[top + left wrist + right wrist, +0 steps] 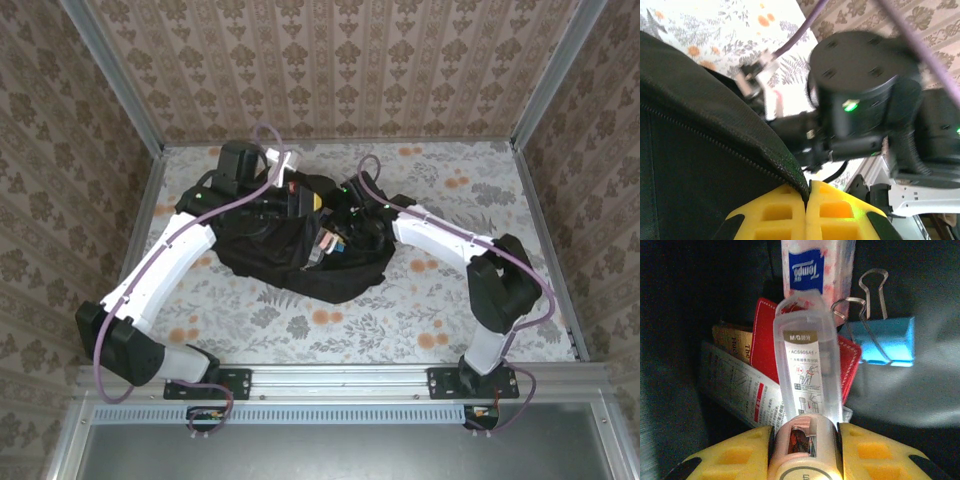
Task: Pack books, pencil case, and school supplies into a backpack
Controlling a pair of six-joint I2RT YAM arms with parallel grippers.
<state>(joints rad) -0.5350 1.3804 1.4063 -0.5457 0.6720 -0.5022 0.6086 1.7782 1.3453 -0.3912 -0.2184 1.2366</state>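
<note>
The black backpack (290, 262) lies mid-table with its mouth open. My left gripper (312, 200) is at its upper rim; in the left wrist view its yellow fingers (785, 210) are shut on the backpack's zip edge (790, 167). My right gripper (336, 238) reaches into the opening, shut on a pale pinkish cylinder, with a clear plastic case with a printed label beyond it. Behind the cylinder sit an orange book (732, 342), a red stitched cover (767, 337), a blue binder clip (885, 340) and a tissue pack (815, 265). I cannot tell which item is the pencil case.
A white printed packet (737, 390) leans at the lower left inside the bag. The floral table (330, 325) is bare in front of the backpack. Patterned walls close in the back and sides, and a metal rail (340, 380) runs along the near edge.
</note>
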